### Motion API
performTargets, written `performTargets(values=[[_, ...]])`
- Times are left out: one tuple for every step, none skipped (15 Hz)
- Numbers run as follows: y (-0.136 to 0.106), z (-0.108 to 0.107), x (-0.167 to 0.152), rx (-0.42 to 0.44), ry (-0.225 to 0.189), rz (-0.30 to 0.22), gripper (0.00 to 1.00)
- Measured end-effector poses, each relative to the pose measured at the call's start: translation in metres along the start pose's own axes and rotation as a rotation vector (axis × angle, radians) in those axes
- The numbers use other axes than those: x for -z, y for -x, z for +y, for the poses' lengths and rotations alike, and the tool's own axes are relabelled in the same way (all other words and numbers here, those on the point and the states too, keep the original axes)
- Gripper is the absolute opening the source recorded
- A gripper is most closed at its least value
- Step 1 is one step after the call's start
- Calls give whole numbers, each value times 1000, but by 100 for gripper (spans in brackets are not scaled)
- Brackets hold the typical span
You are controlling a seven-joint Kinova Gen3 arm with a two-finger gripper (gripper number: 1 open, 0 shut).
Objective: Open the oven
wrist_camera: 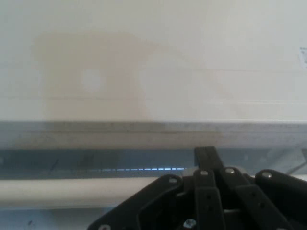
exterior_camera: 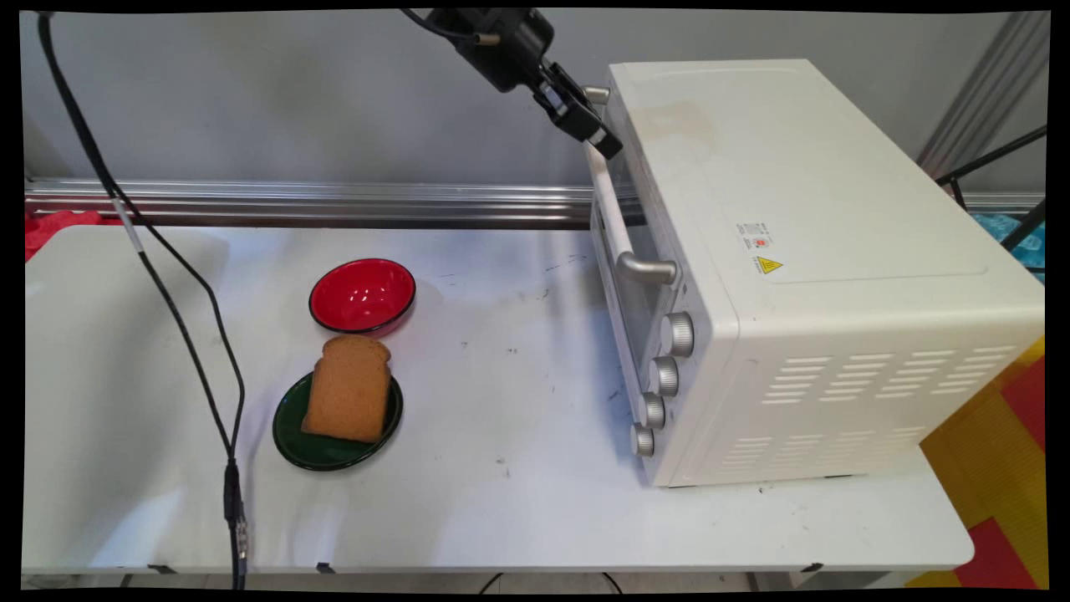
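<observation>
My black gripper (exterior_camera: 607,145) hangs at the far top corner of the white toaster oven (exterior_camera: 819,251), right at the far end of its pale door handle (exterior_camera: 611,211). The oven door looks closed. In the hand view the two fingers stand together as one black tip (wrist_camera: 205,152), shut with nothing between them. That tip reaches past the handle bar (wrist_camera: 72,190) to the door's glass, just under the oven's top (wrist_camera: 168,62). Whether it presses on the door or the handle I cannot tell.
A slice of brown bread (exterior_camera: 349,389) lies on a dark green plate (exterior_camera: 292,436) left of the oven. A red bowl (exterior_camera: 362,294) stands just behind it. Black cables (exterior_camera: 167,293) hang down at the left. Several knobs (exterior_camera: 664,376) line the oven's front.
</observation>
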Motion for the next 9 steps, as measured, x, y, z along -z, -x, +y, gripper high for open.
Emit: performTargets(values=[[-1, -1, -3, -5, -2, -6, 0], [-2, -2, -6, -10, -3, -10, 0], [-3, -3, -10, -19, -5, -16, 0], [-4, -3, -12, -27, -7, -21, 0], [-5, -5, -15, -37, -9, -27, 0], [-5, -5, -18, -47, -13, -32, 0], [-5, -6, -20, -54, -16, -38, 0], [-5, -7, -22, -60, -20, -42, 0], [-5, -7, -24, -66, -23, -46, 0]])
